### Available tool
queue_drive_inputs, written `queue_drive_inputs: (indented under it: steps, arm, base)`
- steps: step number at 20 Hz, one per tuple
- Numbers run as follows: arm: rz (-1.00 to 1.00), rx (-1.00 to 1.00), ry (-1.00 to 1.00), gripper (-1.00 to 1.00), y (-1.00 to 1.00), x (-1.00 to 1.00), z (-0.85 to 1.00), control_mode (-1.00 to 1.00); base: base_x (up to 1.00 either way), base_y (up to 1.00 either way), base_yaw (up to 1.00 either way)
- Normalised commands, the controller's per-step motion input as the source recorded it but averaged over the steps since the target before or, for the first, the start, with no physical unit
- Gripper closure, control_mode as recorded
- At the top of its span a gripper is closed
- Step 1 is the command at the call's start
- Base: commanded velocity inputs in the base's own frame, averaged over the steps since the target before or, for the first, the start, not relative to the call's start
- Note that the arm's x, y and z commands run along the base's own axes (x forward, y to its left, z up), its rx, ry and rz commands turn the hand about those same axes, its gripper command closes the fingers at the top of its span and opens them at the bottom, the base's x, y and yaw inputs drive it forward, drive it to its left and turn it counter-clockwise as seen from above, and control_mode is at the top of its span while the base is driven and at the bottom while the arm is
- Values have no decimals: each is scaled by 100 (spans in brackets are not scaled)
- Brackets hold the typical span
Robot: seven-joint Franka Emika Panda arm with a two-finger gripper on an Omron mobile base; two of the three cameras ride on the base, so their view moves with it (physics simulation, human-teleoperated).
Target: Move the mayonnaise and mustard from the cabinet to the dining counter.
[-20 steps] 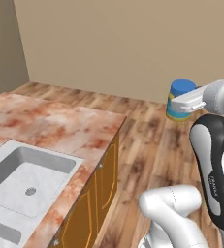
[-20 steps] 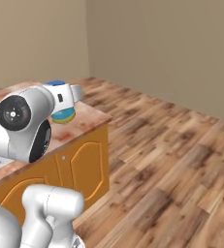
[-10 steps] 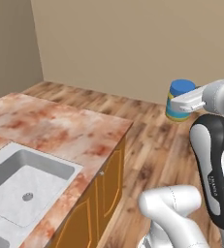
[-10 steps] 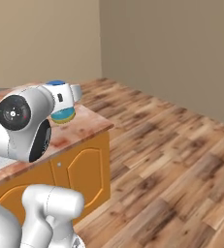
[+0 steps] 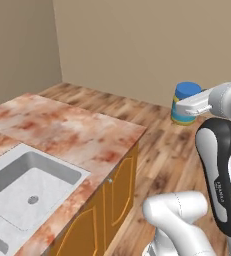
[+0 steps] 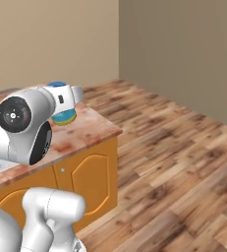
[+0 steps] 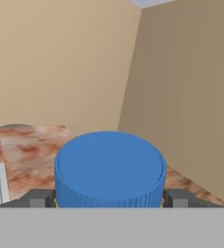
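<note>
end effector (image 7: 108, 196) raised level, gripping mayonnaise (image 5: 185, 102).

My two base views behind the arm, sharing the table (image 5: 72, 132) corner; hand view close along the end effector (image 7: 108, 198).

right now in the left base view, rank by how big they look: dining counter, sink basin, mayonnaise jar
1. dining counter, largest
2. sink basin, set into the counter
3. mayonnaise jar, smallest, though it is held nearer to the camera, so it may look bigger than it is
</note>
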Motion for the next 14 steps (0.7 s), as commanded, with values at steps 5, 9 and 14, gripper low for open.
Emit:
queue_drive_inputs:
  steps: [5, 9, 14]
  arm:
    - [0, 0, 0, 100, 0, 0, 0, 100]
    - [0, 0, 0, 100, 0, 0, 0, 100]
    - [0, 0, 0, 100, 0, 0, 0, 100]
  base:
    - [24, -20, 24]
    - [29, -23, 24]
    - [40, -18, 22]
